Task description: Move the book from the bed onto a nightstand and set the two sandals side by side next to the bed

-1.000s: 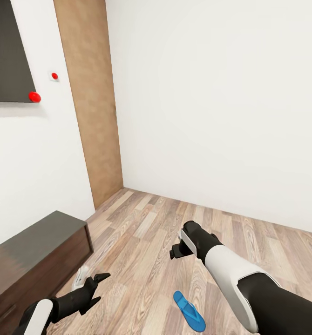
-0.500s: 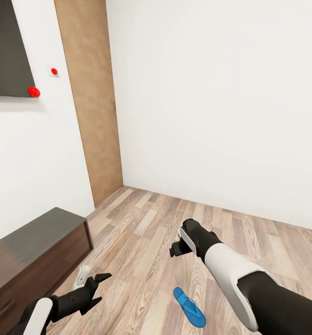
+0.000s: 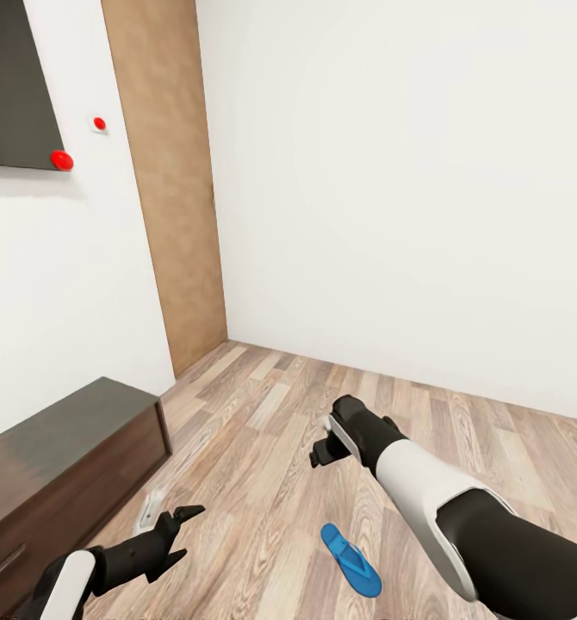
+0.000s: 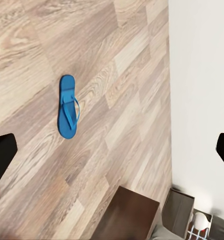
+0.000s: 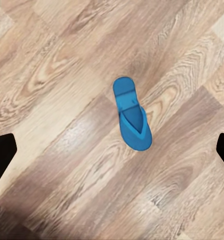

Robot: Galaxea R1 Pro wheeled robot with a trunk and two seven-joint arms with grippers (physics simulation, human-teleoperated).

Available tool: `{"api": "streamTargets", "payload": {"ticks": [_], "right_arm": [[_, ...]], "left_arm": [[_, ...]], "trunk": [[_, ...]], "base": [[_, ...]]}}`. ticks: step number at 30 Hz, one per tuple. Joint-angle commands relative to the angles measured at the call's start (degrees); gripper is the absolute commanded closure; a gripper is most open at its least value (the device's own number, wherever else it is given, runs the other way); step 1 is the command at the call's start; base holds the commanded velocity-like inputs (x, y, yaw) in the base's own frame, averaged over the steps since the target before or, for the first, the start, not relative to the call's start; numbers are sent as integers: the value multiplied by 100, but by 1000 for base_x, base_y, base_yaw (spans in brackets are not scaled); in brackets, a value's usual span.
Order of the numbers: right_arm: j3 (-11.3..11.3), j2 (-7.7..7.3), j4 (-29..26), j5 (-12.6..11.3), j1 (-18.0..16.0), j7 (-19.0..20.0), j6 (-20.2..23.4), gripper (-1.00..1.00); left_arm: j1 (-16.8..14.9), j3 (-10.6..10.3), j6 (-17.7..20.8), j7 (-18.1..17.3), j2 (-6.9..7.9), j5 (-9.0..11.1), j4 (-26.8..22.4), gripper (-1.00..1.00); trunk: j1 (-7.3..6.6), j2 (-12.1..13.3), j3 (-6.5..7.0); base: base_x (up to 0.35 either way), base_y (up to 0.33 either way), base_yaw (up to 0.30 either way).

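One sandal on the floor, nothing picked up yet

A blue sandal (image 3: 350, 561) lies flat on the wood floor (image 3: 263, 430), under the right gripper (image 3: 321, 454); both grippers are wide apart and empty, so the placing seems not started.

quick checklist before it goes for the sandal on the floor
1. Blue sandal located, lying flat on the wood floor: ok.
2. Nothing lying on or against the sandal: ok.
3. Right gripper open: ok, its fingertips sit wide apart in the right wrist view.
4. Left gripper open and empty: ok.
5. Right gripper lined up over the sandal: ok in its wrist view, though it hangs well above the floor.
6. Second sandal and bed located: cannot tell.
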Motion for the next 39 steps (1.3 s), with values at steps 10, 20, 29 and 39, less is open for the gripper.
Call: {"api": "streamTargets", "payload": {"ticks": [10, 20, 29, 39], "right_arm": [[603, 0, -58, 442, -42, 992, 6, -100], [678, -183, -229, 698, -244, 1394, 4, -100], [677, -220, -239, 717, -402, 1435, 17, -100], [663, -251, -185, 720, -454, 1439, -3, -100]], "left_arm": [[-24, 23, 23, -33, 52, -54, -7, -100], [-1069, 27, 26, 14, 67, -56, 185, -100], [-2043, 55, 20, 190, 190, -51, 1010, -100], [-2599, 61, 20, 240, 397, 34, 1386, -100]], "trunk": [[219, -405, -186], [400, -729, -374], [423, -741, -573], [449, -754, -795]], "base": [[0, 0, 0], [0, 0, 0], [0, 0, 0], [0, 0, 0]]}}
